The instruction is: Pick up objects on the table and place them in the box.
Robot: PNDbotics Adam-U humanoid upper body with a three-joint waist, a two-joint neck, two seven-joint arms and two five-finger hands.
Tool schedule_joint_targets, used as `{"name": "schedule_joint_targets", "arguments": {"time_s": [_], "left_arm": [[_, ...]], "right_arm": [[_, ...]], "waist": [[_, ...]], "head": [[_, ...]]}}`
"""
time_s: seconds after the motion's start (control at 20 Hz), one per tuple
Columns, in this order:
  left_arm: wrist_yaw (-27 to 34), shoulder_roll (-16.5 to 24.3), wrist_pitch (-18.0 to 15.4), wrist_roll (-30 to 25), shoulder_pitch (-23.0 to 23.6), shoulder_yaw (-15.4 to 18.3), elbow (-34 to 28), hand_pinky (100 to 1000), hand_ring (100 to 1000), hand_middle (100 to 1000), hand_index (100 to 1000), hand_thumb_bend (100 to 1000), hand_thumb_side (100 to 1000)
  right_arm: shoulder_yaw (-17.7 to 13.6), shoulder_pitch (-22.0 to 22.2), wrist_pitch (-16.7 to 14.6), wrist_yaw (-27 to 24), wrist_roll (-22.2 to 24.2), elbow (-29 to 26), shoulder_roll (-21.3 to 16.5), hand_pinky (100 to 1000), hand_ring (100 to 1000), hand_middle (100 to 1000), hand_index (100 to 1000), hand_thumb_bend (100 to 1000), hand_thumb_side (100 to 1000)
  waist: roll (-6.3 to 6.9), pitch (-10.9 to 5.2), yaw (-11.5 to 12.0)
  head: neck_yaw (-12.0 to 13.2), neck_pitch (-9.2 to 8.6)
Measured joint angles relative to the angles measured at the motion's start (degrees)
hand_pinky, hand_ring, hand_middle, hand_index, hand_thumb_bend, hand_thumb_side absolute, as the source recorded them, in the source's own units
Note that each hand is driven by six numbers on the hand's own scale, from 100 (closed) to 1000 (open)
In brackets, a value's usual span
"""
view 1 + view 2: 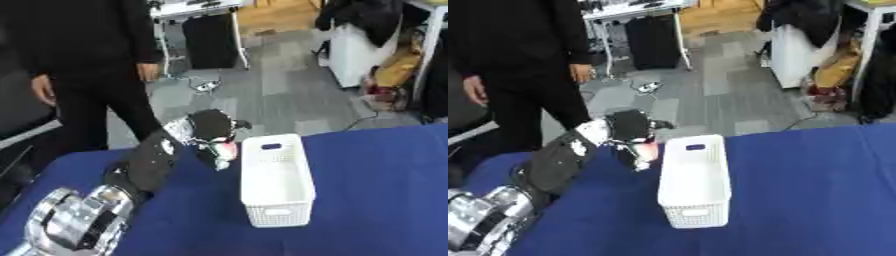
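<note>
Left hand (213, 131): fingers curled round a small pinkish object (226, 150), apparently | Location: just left of white box (276, 186) on desk (385, 200) | Advice: clear rim before release.

Surroundings: blue table cover (376, 190); grey tiled floor (289, 95) with a cable and small plug block (206, 86); black cabinet (210, 40) under a white desk frame; white unit (354, 52) beside yellow and dark bags (394, 67).
</note>
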Motion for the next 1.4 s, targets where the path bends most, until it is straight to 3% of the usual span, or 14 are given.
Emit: {"name": "schedule_joint_targets", "arguments": {"time_s": [0.15,0.3,0.55,0.75,0.8,0.85,0.9,0.95,1.0,1.05,1.1,1.15,1.4], "left_arm": [[0.4,0.3,0.5,0.5,-0.5,0.7,-0.1,100,100,100,179,100,686],[2.0,-0.1,0.6,0.6,-0.7,0.9,-1.3,100,100,100,179,100,685],[3.4,-2.3,0.6,0.6,-1.0,0.5,-3.1,100,100,100,180,100,688],[3.6,-3.5,0.6,0.6,-1.0,0.1,-3.5,100,100,100,196,100,711],[3.5,-3.8,0.6,0.6,-1.0,0.1,-3.5,100,100,100,232,100,724],[3.5,-4.0,0.6,0.6,-1.0,0.0,-3.5,100,100,182,348,100,749],[3.3,-4.1,0.6,0.6,-1.0,-0.1,-3.3,250,300,394,500,100,865],[3.1,-4.2,0.6,0.6,-1.0,-0.2,-2.9,575,562,628,679,100,995],[2.6,-4.4,0.6,0.6,-1.0,-0.4,-2.5,890,795,836,828,109,1000],[1.9,-4.5,0.6,0.6,-1.0,-0.6,-2.0,1000,933,944,910,110,1000],[1.0,-4.5,0.6,0.6,-1.0,-0.9,-1.4,1000,1000,1000,956,115,1000],[0.1,-4.5,0.6,0.6,-1.0,-1.0,-0.9,1000,1000,1000,995,121,1000],[-2.6,-4.4,0.6,0.6,-0.8,-0.8,1.0,1000,1000,1000,1000,126,1000]], "right_arm": [[0.0,0.0,0.1,0.0,-0.1,0.0,0.0,234,417,448,1000,152,1000],[0.0,-0.5,0.1,-0.3,-0.1,0.0,0.0,234,417,448,1000,152,1000],[0.0,-1.1,0.1,-0.6,-0.1,0.0,0.5,235,417,448,1000,152,1000],[0.0,-1.6,0.0,-0.8,-0.1,0.0,1.0,236,417,448,1000,153,1000],[0.0,-1.6,0.0,-1.0,0.0,0.0,1.0,236,417,448,1000,152,1000],[0.0,-1.6,0.0,-1.0,0.0,0.0,1.0,236,417,448,1000,152,1000],[0.0,-1.7,0.0,-1.0,0.0,0.0,1.0,236,417,448,1000,152,1000],[0.0,-1.7,0.0,-1.0,0.0,0.0,1.0,236,417,448,1000,152,1000],[0.0,-1.7,0.0,-1.0,0.0,0.0,1.0,236,417,447,1000,152,1000],[0.0,-1.7,-0.1,-1.0,0.0,0.0,1.0,237,417,447,1000,152,1000],[0.0,-1.7,-0.1,-1.0,0.1,0.0,1.0,236,417,447,1000,152,1000],[0.0,-1.7,-0.1,-1.0,0.1,0.0,1.0,236,417,447,1000,151,1000],[0.0,-1.7,-0.2,-1.0,0.2,0.0,1.0,235,417,447,1000,150,1000]], "waist": [[0.21,-0.15,0.1],[0.21,-0.21,-0.2],[0.31,-0.2,-0.9],[0.6,-0.16,-1.3],[0.68,-0.16,-1.4],[0.71,-0.16,-1.4],[0.71,-0.16,-1.4],[0.71,-0.16,-1.4],[0.72,-0.16,-1.4],[0.72,-0.16,-1.4],[0.73,-0.16,-1.4],[0.73,-0.16,-1.4],[0.72,-0.16,-0.9]], "head": [[0.0,-0.11],[0.1,-2.01],[2.5,-5.27],[4.5,-6.17],[4.8,-6.19],[5.1,-6.19],[5.3,-6.19],[5.5,-6.2],[5.5,-6.2],[5.5,-6.2],[5.5,-6.21],[5.5,-6.31],[5.5,-6.72]]}}
